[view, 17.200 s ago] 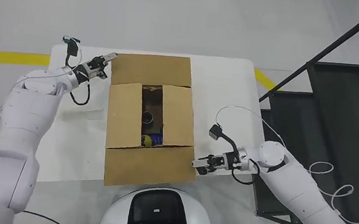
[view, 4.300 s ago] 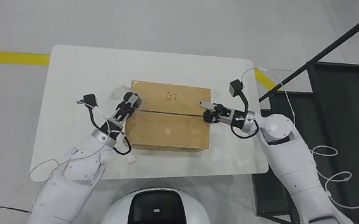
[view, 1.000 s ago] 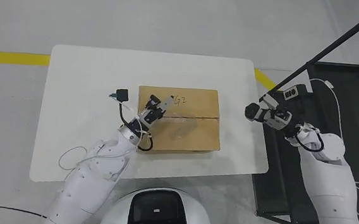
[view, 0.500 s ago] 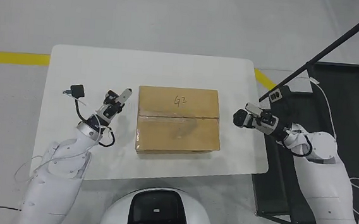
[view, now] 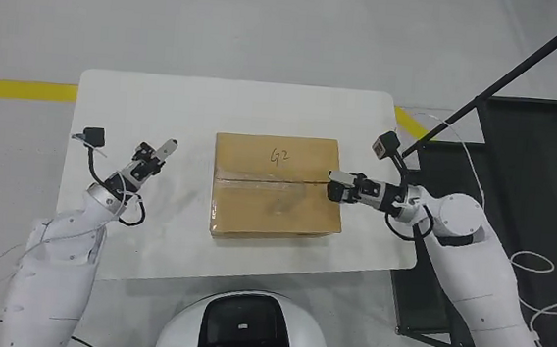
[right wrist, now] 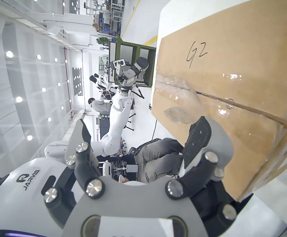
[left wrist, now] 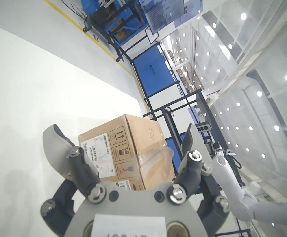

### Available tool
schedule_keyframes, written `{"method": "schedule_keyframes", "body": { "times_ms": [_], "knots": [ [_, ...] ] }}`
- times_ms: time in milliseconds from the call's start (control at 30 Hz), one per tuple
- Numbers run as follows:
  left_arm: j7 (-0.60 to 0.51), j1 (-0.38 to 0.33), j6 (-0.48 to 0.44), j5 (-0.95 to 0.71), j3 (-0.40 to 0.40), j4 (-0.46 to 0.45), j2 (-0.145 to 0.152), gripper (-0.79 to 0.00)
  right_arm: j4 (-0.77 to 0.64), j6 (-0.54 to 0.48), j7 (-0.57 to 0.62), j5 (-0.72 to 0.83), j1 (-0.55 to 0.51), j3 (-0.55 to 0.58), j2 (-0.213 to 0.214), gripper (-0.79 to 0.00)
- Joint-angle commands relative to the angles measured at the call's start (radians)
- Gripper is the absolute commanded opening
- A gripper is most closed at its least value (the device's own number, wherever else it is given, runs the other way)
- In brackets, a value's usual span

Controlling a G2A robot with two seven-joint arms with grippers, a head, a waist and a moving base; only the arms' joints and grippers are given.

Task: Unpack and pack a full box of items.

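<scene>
r gripper point(view: 334, 189) back at box point(view: 274, 201) edge

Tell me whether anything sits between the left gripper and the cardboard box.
Nothing visible does. The left gripper is open and faces the labelled side of the cardboard box, with just bare white table between them.

From above I saw the closed brown cardboard box point(view: 275, 188) sitting about mid-way across the white table point(view: 235, 106), with clear tape over its top seam and a handwritten mark on the far flap. My right gripper point(view: 334, 187) sat at the box's right edge, level with the seam, while my left gripper point(view: 162, 150) hung over bare tabletop well to the box's left. A yellow floor line point(view: 19, 89) ran off past the table's left end, and a black metal rack point(view: 517, 143) stood to its right.
</scene>
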Motion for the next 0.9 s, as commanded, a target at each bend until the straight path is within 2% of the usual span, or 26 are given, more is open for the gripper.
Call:
{"method": "schedule_keyframes", "body": {
  "times_ms": [0,267,433,600,700,867],
  "knots": [
    [-0.061,0.001,-0.03,-0.037,-0.025,0.01,0.008,0.0,0.003,-0.003,-0.009,-0.006,0.013,-0.019,-0.003,0.0],
    [-0.178,-0.007,-0.047,-0.213,-0.134,0.073,0.033,0.0,-0.021,-0.015,-0.047,-0.06,0.065,-0.114,-0.018,0.0],
    [-0.267,-0.014,-0.033,-0.205,-0.192,0.106,0.053,0.0,-0.029,0.034,-0.093,-0.111,0.13,-0.214,-0.037,0.0],
    [-0.337,-0.008,-0.043,-0.194,-0.214,0.11,0.068,0.0,-0.008,0.077,-0.151,-0.104,0.186,-0.299,-0.06,0.0],
    [-0.358,-0.004,-0.046,-0.255,-0.222,0.112,0.072,0.0,-0.008,0.077,-0.151,-0.104,0.186,-0.299,-0.06,0.0],
    [-0.358,-0.004,-0.046,-0.255,-0.222,0.112,0.072,0.0,-0.008,0.077,-0.151,-0.104,0.186,-0.299,-0.06,0.0]
  ]
}}
